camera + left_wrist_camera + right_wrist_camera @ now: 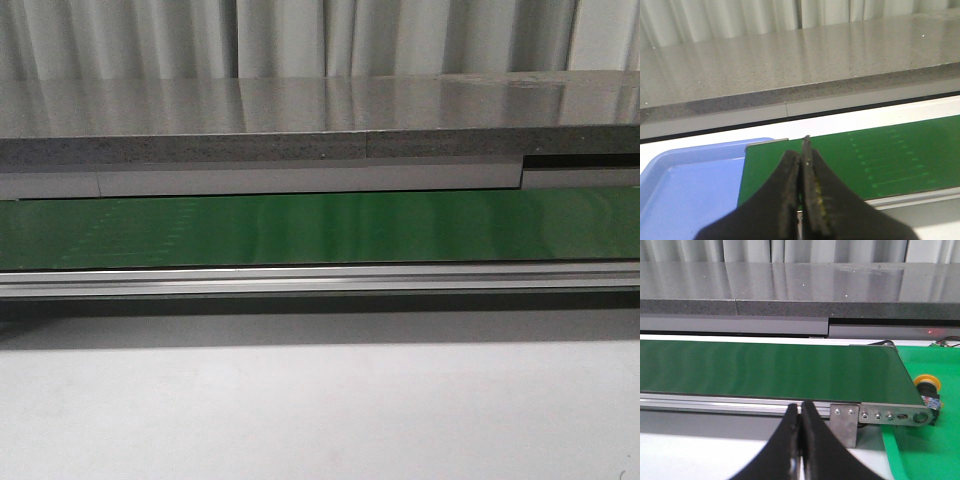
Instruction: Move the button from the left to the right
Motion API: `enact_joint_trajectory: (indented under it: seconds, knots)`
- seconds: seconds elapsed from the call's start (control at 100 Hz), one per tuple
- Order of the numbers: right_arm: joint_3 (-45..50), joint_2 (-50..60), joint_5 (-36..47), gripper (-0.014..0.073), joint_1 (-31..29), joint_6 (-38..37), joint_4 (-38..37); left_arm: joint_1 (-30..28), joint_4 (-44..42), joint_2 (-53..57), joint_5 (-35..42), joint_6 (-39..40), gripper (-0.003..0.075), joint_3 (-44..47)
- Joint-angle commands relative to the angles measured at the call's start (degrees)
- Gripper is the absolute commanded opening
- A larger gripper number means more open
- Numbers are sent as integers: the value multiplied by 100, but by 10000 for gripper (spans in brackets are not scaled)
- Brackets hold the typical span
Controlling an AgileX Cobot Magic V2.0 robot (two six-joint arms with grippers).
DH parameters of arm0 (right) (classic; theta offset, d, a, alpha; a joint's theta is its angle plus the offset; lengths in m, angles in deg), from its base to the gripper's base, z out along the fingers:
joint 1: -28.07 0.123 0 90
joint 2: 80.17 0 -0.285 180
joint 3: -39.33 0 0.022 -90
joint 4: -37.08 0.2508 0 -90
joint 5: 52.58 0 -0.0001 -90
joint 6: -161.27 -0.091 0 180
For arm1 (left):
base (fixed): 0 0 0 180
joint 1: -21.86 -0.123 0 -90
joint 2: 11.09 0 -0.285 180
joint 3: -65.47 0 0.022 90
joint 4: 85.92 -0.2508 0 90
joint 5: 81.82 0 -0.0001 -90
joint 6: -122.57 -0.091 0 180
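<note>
The button (928,386), a yellow-orange cap on a black body with red and blue marks, lies in the green tray (925,450) just past the right end of the green conveyor belt (765,372). It shows only in the right wrist view. My right gripper (800,407) is shut and empty, in front of the belt's metal rail, well left of the button. My left gripper (801,157) is shut and empty, above the belt's left end (850,160). Neither gripper shows in the front view, where the belt (320,228) is bare.
A blue tray (685,185) sits at the belt's left end. A grey stone shelf (300,125) runs behind the belt. A metal rail (320,278) and a bracket (844,422) edge the belt's front. White table (320,410) lies in front.
</note>
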Motion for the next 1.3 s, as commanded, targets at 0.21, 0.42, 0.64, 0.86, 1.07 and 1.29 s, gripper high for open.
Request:
enact_joint_trajectory:
  seconds: [0.21, 0.42, 0.64, 0.86, 1.07, 1.29]
  knots:
    - [-87, 113, 495, -68, -7, -3, -23, 45, -802, 950, 973, 1073, -20, 715]
    - [-87, 113, 495, -68, -7, -3, -23, 45, -802, 1707, 1334, 1375, -20, 1557]
    - [-87, 113, 495, -68, -7, -3, -23, 11, -777, 1991, 1248, 1566, -20, 1943]
    - [-87, 113, 495, -68, -7, -3, -23, -125, -777, 1991, 1260, 1577, -20, 1943]
    - [-87, 113, 495, -68, -7, -3, -23, -125, -777, 1991, 1260, 1577, -20, 1943]
    - [-87, 113, 495, -68, -7, -3, -23, -125, -777, 1991, 1260, 1577, -20, 1943]
